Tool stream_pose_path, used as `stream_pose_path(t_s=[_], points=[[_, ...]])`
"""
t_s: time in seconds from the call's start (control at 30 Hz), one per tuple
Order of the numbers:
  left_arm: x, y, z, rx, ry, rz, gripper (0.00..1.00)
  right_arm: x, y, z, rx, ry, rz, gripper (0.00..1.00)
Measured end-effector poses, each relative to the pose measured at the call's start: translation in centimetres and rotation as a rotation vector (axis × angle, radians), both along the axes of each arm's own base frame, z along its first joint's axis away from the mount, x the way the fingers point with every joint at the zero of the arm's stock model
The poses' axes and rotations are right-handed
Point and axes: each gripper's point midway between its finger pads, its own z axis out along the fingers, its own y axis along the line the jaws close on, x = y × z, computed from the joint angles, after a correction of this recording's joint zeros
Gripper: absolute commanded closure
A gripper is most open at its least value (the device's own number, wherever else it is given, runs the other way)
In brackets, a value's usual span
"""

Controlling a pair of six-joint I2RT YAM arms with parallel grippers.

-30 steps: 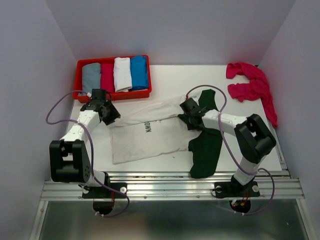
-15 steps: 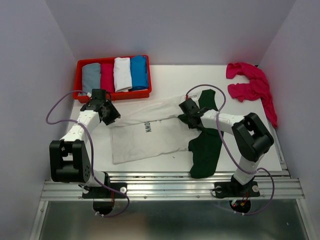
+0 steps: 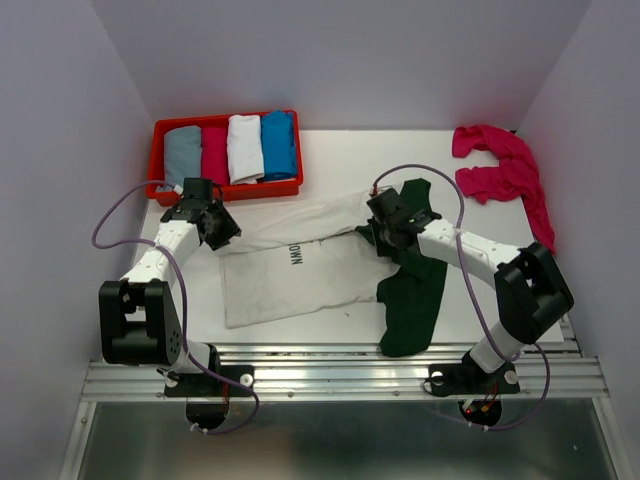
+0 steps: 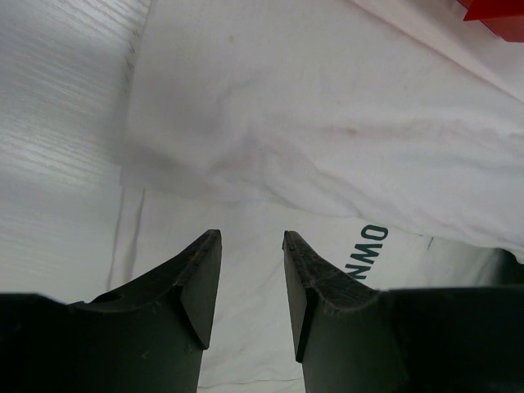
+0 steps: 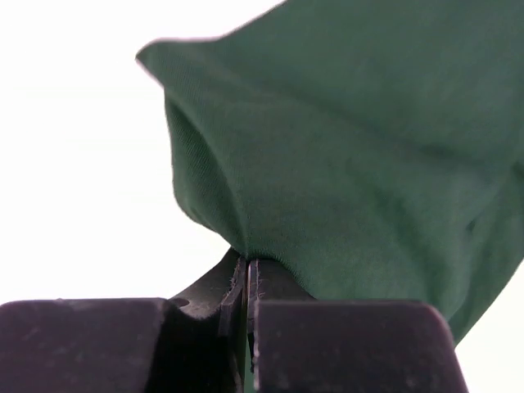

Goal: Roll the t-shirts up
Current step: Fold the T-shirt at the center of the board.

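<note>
Pale lilac walls (image 3: 350,60) boxed in a white surface (image 3: 360,150). Right fingers (image 5: 211,286) were pressed together on a fold of the dark green sleeve (image 5: 352,164), the cloth bunching up over them. It looked a thin, matte knit that drapes and creases readily. Left fingers (image 4: 201,270) stood half spread above the cream-white tee (image 3: 290,270), near its hem corner, pinching nothing. The fabric beneath lay softly wrinkled, with part of a dark chest print showing.

The tee was spread crosswise mid-surface, with more green cloth trailing toward the near edge. By my judgement the step was folding the sleeve inward over the body, so the pinch should travel low and across and be laid flat before release — lifting high would drag the limp body out of square. The left fingers could press down on the hem to hold against that pull.

Magenta-pink tees (image 3: 505,170) lay heaped at the far right, well apart. A glossy red tray (image 3: 228,190) at the far left held four tight rolls (image 3: 245,148).
</note>
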Motion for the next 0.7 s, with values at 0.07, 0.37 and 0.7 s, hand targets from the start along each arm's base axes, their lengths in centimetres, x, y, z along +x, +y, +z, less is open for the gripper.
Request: stream_pose_path(t_s=[0.07, 0.37, 0.7], points=[[0.0, 0.0, 0.0, 0.0, 0.0, 0.0, 0.53, -1.0, 0.1, -0.5, 0.005, 0.05, 0.028, 0.99], [0.0, 0.0, 0.1, 0.0, -0.004, -0.001, 0.53, -4.0, -0.4, -1.5, -0.013, 0.185, 0.075, 0.73], [-0.1, 0.0, 1.4, -0.002, -0.042, -0.002, 0.53, -4.8, -1.4, 0.9, -0.032, 0.164, 0.095, 0.62]])
